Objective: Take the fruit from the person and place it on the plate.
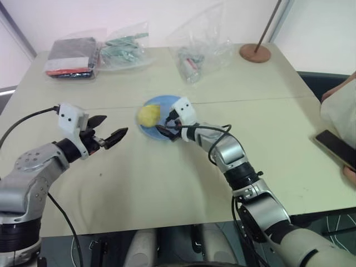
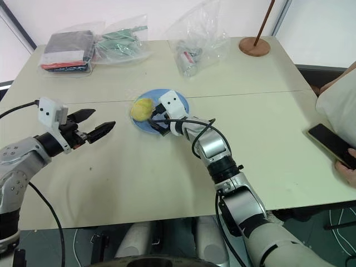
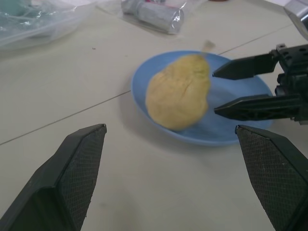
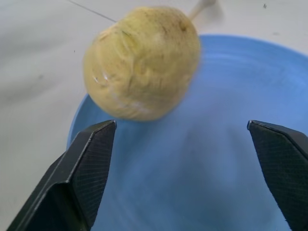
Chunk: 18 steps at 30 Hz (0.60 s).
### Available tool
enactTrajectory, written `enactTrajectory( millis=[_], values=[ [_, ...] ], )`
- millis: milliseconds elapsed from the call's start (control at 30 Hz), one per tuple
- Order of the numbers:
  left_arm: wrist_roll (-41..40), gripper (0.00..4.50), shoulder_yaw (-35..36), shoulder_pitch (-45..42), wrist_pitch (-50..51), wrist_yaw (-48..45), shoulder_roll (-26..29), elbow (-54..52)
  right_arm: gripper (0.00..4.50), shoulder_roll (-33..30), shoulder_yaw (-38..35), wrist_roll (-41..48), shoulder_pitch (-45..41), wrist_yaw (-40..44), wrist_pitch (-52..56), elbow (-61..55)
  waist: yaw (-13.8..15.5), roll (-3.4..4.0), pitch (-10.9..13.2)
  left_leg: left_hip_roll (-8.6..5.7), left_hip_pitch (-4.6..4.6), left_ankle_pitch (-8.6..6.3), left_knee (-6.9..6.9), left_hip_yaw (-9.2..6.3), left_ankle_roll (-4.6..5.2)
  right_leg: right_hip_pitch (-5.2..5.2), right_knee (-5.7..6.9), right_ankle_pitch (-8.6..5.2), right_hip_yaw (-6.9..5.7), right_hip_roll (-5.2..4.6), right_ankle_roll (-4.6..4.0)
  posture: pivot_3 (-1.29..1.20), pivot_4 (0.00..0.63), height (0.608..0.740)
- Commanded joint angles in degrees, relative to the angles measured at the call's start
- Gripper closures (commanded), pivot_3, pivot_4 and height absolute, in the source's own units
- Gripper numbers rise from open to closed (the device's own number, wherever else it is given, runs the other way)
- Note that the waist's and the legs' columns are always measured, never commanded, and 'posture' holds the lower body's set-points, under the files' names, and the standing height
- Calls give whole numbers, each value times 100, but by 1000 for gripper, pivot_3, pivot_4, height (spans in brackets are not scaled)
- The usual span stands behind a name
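Fruit (image 1: 148,115): we see it on the plate (image 1: 159,135), at its 9 o'clock edge.
Right gripper (image 1: 168,124): fingers wide apart, empty, over plate.
Left gripper (image 1: 108,129): parted, empty, at the plate's 9 o'clock.

The fruit (image 4: 142,62) has dull, matt yellow skin, slightly bumpy and flecked with small brown marks. The plate (image 4: 231,159) under it is smooth light-blue ware with a soft sheen. The table (image 1: 167,183) has a matt, smooth cream top with one thin seam across it. The right gripper (image 3: 226,91) and the left gripper (image 1: 108,130) have matt black fingers; their inner pads (image 3: 79,178) carry a fine grid texture. At the far side lie clear, crinkled, glossy plastic bags (image 1: 200,47). The round stand base (image 1: 255,53) at the far right looks like brown wood. A phone (image 1: 334,147) at the right edge has a glossy dark face.
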Motion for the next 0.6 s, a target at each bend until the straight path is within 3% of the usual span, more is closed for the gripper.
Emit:
enactTrajectory(
  millis=[33,200,367,600],
  values=[
    [96,0,45,-48,-229,-64,16,-173,10,-340,-305,137,-159,258,252,-838,14,1,1,0,0,0,0,0,0,0,0,0,0,-1,0,0,150,740],
    [97,0,43,-28,-320,-274,81,-147,10,-1660,-1136,1066,-50,1029,1632,-2835,52,1,0,-7,-8,0,5,-4,0,1,-6,0,-6,-11,0,0,150,740],
    [71,0,92,-15,-293,-436,154,-94,10,-2793,-2023,1982,112,1474,2874,-3848,15,1,0,-2,-2,-1,5,-3,2,6,-7,-1,-5,-4,0,0,150,740],
    [-63,0,78,-91,-200,-652,220,-54,10,-3493,-2613,3009,628,1735,3563,-4839,17,0,0,9,3,-1,10,-2,2,10,-4,-2,-4,14,-1,0,150,740]
  ],
)
